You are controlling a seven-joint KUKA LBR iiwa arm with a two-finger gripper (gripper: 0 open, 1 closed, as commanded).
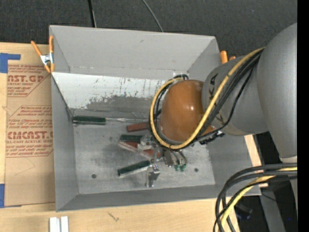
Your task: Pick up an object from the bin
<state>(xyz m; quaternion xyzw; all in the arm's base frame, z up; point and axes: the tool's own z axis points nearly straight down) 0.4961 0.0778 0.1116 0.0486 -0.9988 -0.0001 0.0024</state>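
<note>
Gripper (155, 169) is low in the bin (65, 168), near middle, beside the green-handled tool (133, 168). Likely the grasp step. Can't tell its opening or hold. Next: confirm grip, lift.

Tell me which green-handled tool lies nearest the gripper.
The green-handled tool just left of the gripper; the other tool lies far off, at the upper left of the bin.

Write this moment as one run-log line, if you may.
hand: over green-handled tool, lower middle of bin | tool: flat on floor | heap of tools: just beside
</note>
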